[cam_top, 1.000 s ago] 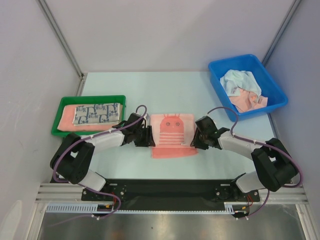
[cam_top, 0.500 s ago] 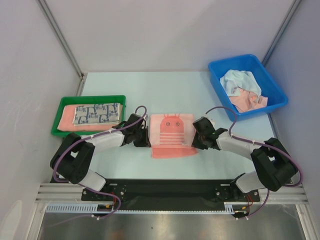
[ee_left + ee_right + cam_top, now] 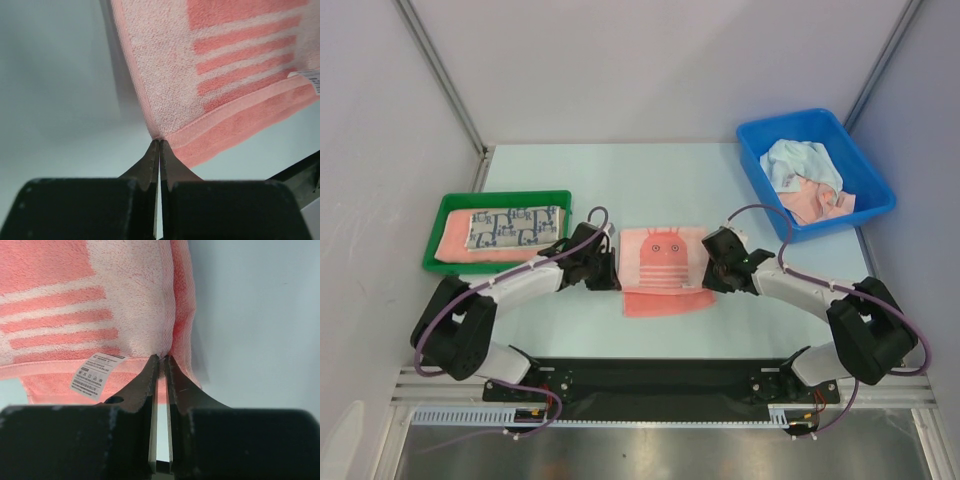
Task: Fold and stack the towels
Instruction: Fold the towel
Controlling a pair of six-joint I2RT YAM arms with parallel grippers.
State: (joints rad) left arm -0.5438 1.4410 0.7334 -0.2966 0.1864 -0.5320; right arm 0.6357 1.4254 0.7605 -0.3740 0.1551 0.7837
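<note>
Centre of top view: left gripper [image 3: 159, 143] and right gripper [image 3: 162, 358] each pinch one side edge of the pink towel [image 3: 665, 264].

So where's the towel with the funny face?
In the top view, the pink face towel lies mid-table near the front, right of the green tray and front-left of the blue bin.

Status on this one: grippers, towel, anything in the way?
Left gripper shut on pink towel, left edge. Right gripper shut on its right edge. Green tray, blue bin well aside.
</note>
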